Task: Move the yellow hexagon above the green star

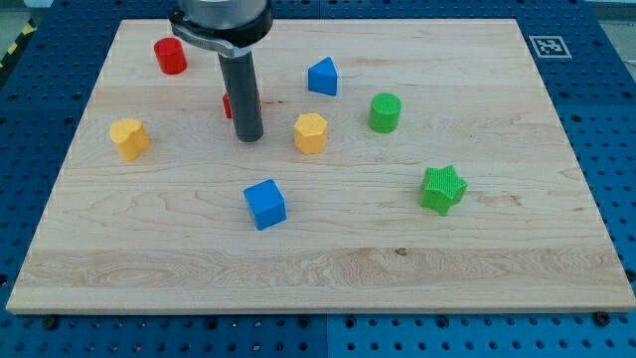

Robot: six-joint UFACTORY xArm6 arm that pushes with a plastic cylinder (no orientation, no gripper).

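Note:
The yellow hexagon point(311, 132) lies near the board's middle. The green star point(442, 189) lies to its lower right, well apart from it. My tip point(248, 137) rests on the board just to the left of the yellow hexagon, with a small gap between them. The rod rises from the tip to the view's top and partly hides a small red block point(228, 105) behind it.
A red cylinder point(170, 56) is at the top left, a yellow block point(129, 137) at the left, a blue cube point(265, 204) below the tip, a blue block point(322, 77) above the hexagon, and a green cylinder point(386, 112) to its right. The wooden board point(328, 268) sits on a blue pegboard.

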